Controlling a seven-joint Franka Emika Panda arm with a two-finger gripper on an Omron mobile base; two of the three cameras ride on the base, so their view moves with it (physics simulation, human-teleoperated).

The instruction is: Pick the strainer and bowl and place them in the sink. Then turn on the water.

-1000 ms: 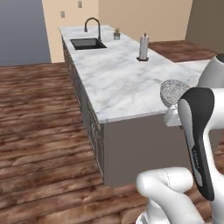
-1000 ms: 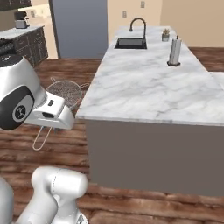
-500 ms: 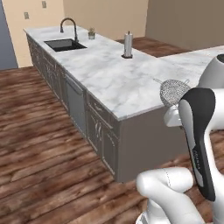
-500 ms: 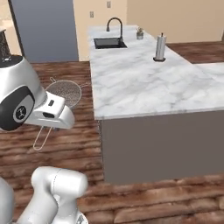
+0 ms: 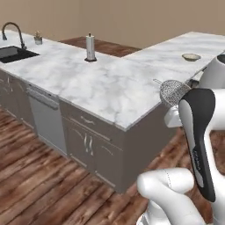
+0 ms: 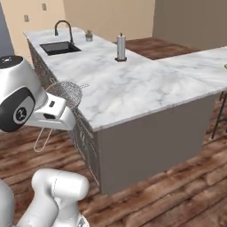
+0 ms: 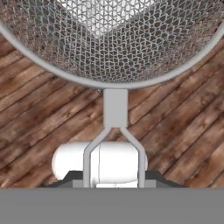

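The sink (image 5: 13,53) lies far left on the counter (image 5: 110,88), the bowl (image 5: 191,57) far right.

No words, labels or numbers can be read on anything here. The robot's arm (image 5: 198,145) has a small dark mark running down its black side, but it is too tiny and blurry to read.
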